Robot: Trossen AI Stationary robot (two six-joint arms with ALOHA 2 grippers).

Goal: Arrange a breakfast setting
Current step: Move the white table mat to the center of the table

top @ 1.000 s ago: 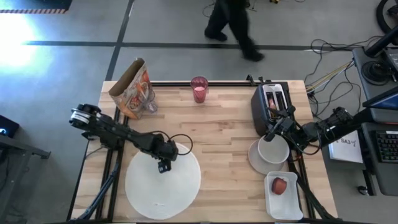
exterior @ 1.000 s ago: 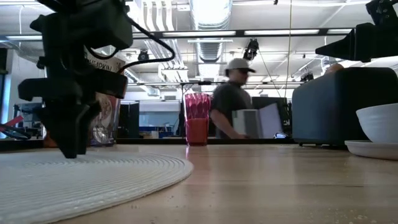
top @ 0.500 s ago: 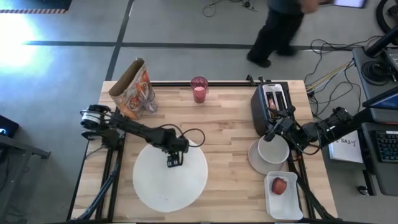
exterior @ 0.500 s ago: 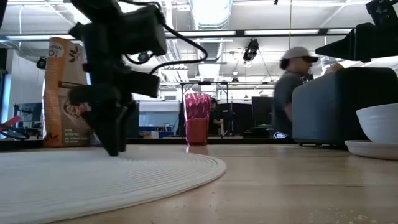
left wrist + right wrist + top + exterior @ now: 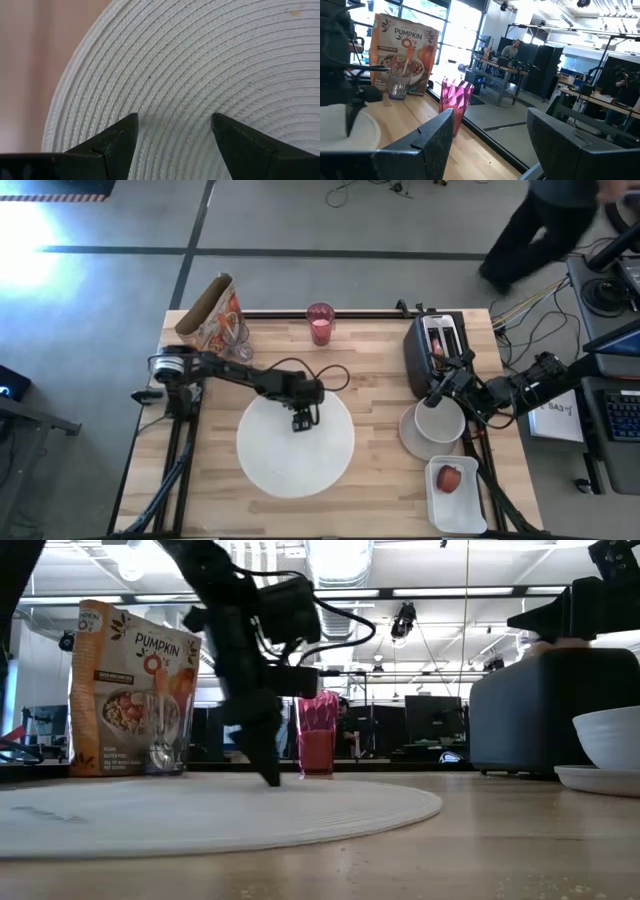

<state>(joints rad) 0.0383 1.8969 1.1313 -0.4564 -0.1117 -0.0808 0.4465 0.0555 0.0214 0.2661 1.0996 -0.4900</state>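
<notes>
A large round white woven mat (image 5: 295,448) lies flat on the table, left of centre. My left gripper (image 5: 303,420) stands on its far part with the fingers open; the left wrist view shows the woven rings (image 5: 200,60) between the tips (image 5: 172,117). My right gripper (image 5: 437,395) is open and empty over a white bowl (image 5: 440,422), which sits on a small white plate (image 5: 412,435) at the right. A pink tumbler (image 5: 320,325) stands at the far edge. A red apple (image 5: 450,478) lies in a white tray (image 5: 458,505). I see a bagel half in the toaster. My left gripper presses its two open fingertips (image 5: 272,778) down on the mat's top face (image 5: 172,130), a little inside its far edge. The fingers come from above, pointing down. The mat lies flat on the table under them.
A cereal bag (image 5: 212,320) and a clear glass with a spoon in it (image 5: 237,343) stand at the far left. A black toaster (image 5: 437,352) stands at the far right. Bare wood (image 5: 370,380) lies between mat, tumbler and toaster. A person (image 5: 540,230) walks beyond the table.
My left gripper has gone toward the table's right edge and slightly toward the far edge, fingers down on the mat. The mat has slid flat along the table with it, from the near left toward the middle. The person behind has walked to the right.
</notes>
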